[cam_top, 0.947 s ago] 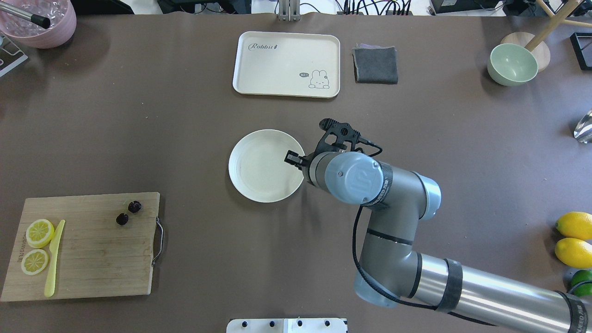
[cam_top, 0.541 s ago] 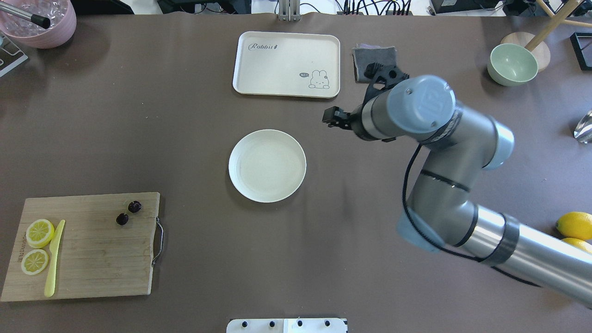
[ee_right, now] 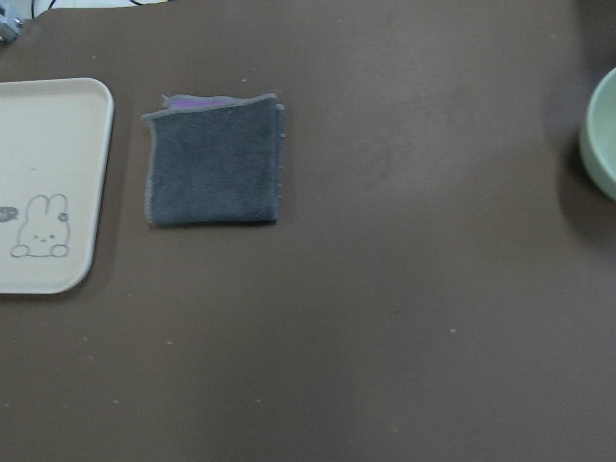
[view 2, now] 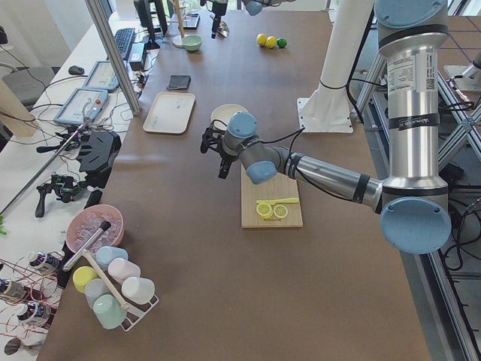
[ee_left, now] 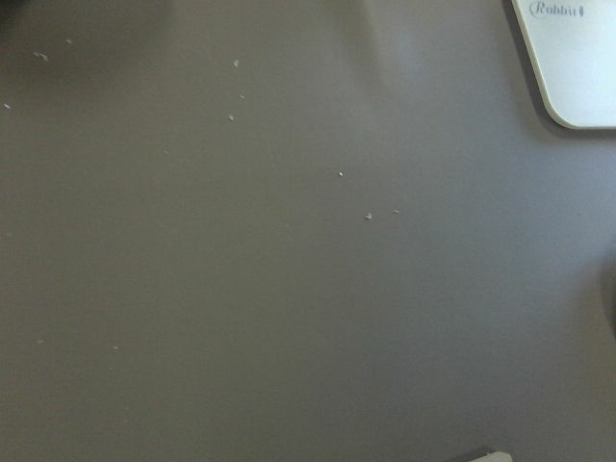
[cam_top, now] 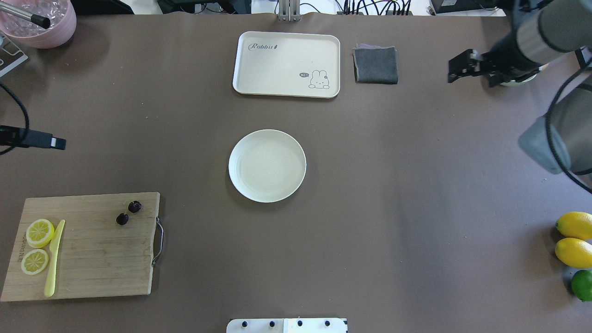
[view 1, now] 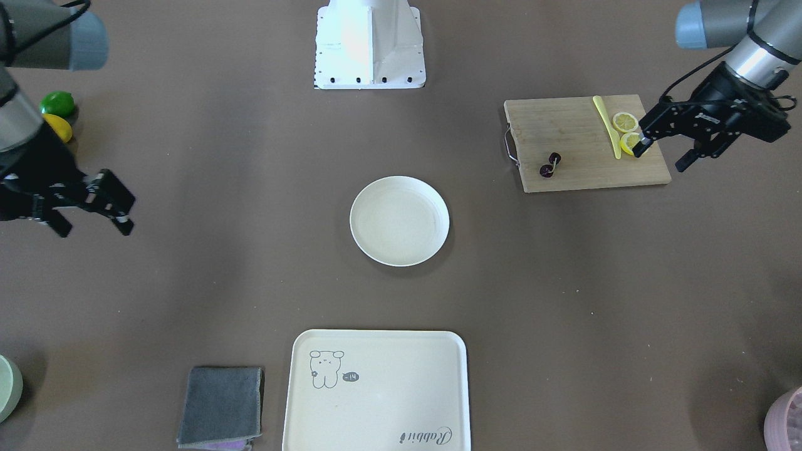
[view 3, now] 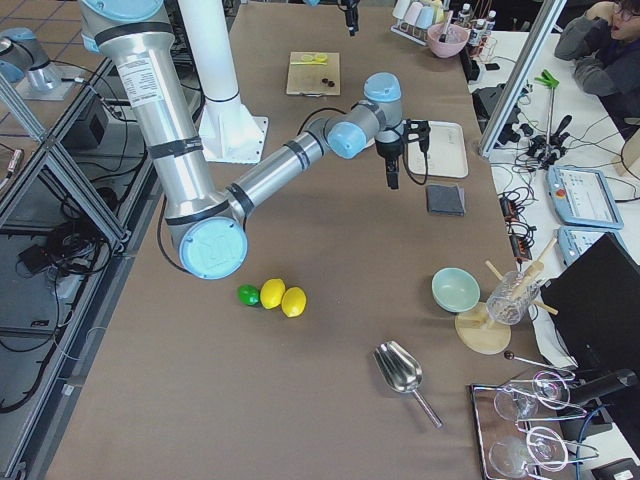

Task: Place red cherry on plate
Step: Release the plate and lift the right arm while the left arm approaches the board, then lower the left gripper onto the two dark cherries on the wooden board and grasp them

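Observation:
The red cherry (cam_top: 128,212) (view 1: 550,166), two tiny dark fruits on one stem, lies near the handle end of a wooden cutting board (cam_top: 92,259). The cream-white plate (cam_top: 267,165) (view 1: 399,220) sits bare at the table's middle. My left gripper (view 1: 660,159) hangs open in the air by the board's lemon end, apart from the cherry, holding nothing. In the overhead view the left gripper (cam_top: 58,143) shows only at the left edge. My right gripper (view 1: 94,230) (cam_top: 455,69) is open and holds nothing, far to the right of the plate.
Two lemon slices (cam_top: 40,232) and a yellow knife (cam_top: 53,259) share the board. A rabbit tray (cam_top: 286,64) and grey cloth (cam_top: 375,64) lie beyond the plate. A pink bowl (cam_top: 41,23) sits far left. Lemons (cam_top: 573,238) and a lime (cam_top: 582,284) are near right.
The right arm swung from the plate's right rim away to the far right of the table. The left gripper came into the overhead view at the left edge. Cherry and plate stayed put.

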Tool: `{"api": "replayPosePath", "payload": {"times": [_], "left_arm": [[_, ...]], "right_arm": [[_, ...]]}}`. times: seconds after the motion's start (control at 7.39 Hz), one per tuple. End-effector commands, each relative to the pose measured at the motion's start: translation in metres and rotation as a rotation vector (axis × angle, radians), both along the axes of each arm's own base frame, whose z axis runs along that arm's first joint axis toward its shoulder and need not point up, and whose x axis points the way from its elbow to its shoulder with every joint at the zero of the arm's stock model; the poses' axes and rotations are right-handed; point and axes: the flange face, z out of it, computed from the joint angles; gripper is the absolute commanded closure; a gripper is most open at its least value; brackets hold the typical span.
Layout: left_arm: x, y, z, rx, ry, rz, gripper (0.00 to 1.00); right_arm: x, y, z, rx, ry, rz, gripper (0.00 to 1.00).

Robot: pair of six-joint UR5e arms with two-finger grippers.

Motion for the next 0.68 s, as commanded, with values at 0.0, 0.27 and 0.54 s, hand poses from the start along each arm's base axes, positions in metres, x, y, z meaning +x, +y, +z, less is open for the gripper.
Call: {"api": "replayPosePath", "payload": {"times": [0.0,0.27,0.54], "left_arm": [[0.086,0.041,-0.01,-0.012,-0.008,-0.024,0.14],[0.127,0.064,-0.011,-0.006,-0.025,-0.027,0.36],[0.148,0.075,-0.004,0.001,-0.048,-0.009,0.43]], "right_arm": [[0.097,0.004,0.071,0.05,0.063,-0.075,0.0],[0.158,0.009,0.118,0.089,0.16,-0.163,0.0],[0.172,0.015,0.129,0.08,0.169,-0.168,0.0]]}}
